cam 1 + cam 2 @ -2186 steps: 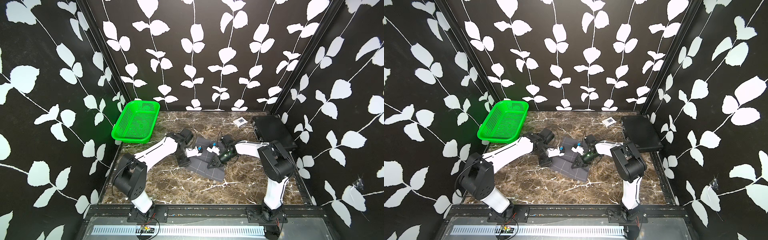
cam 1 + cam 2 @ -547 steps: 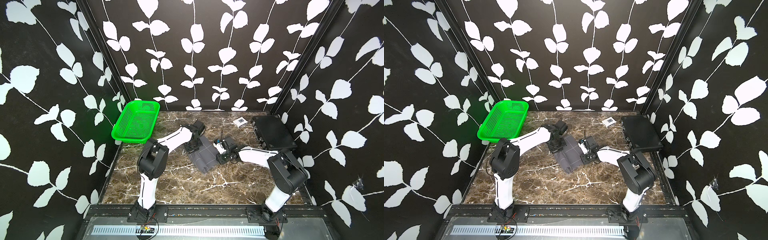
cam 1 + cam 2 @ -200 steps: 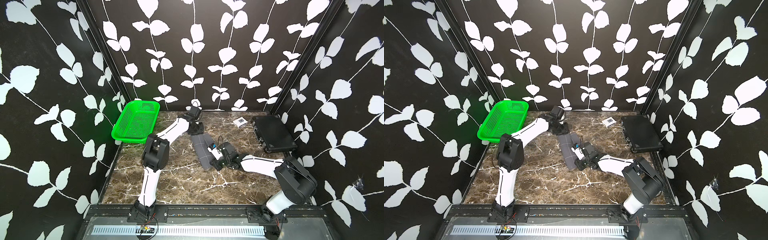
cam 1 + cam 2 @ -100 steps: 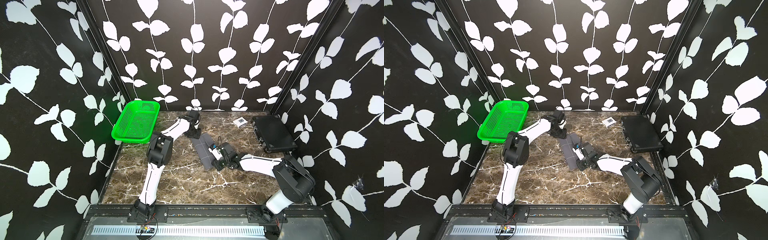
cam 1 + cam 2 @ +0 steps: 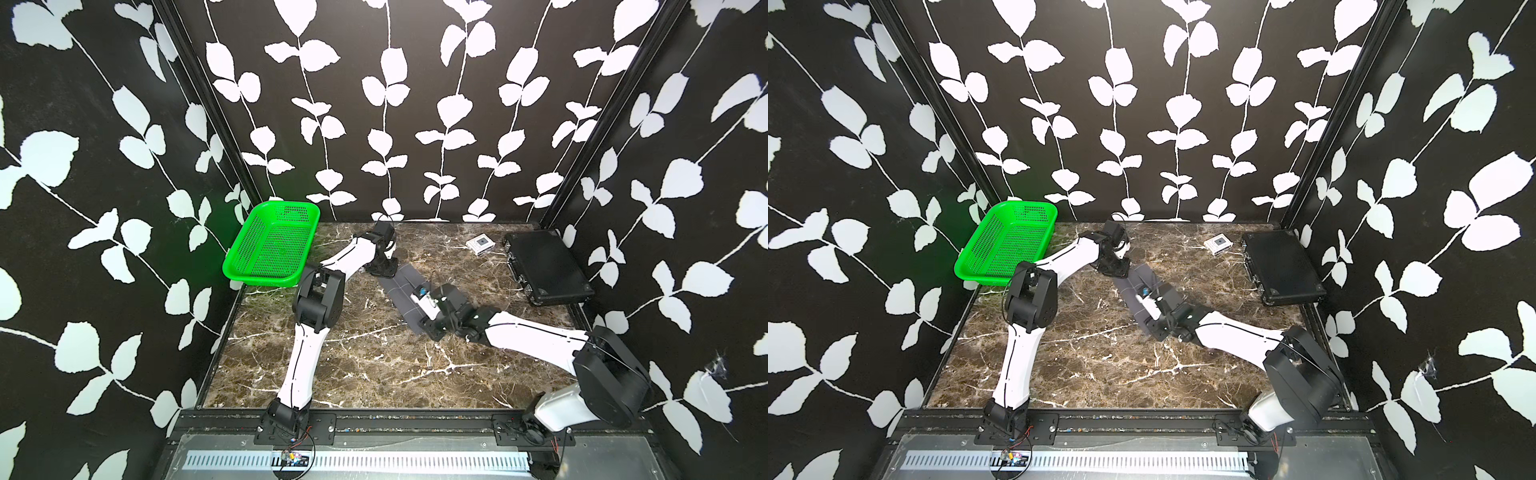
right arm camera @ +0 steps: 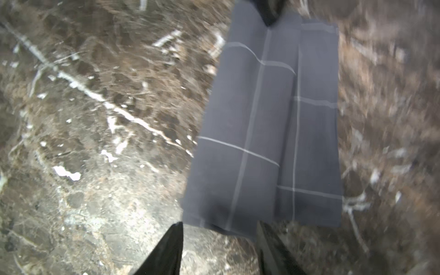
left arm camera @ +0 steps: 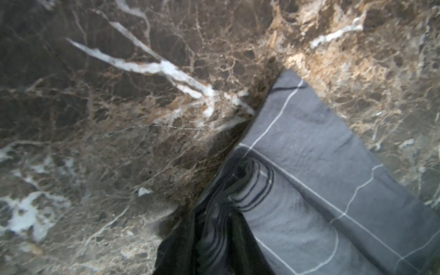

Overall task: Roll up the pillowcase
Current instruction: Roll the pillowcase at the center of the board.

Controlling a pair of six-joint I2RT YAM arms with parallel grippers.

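Right now, in both top views, the pillowcase [image 5: 398,291] [image 5: 1133,286] lies on the desk [image 5: 374,365] as a narrow folded strip, slanting between my two hands. My left hand [image 5: 384,271] sits at its far end and my right hand [image 5: 430,326] at its near end. A green basket [image 5: 270,249] stands far left, a black case [image 5: 544,266] far right.

In the left wrist view, the strip [image 7: 309,166] lies flat. A dark, smeared finger [image 7: 214,250] overlaps its edge, so I cannot tell whether that hand pinches.

In the right wrist view, my right fingers [image 6: 171,250] are spread at the strip's [image 6: 262,131] near edge, gripping nothing.
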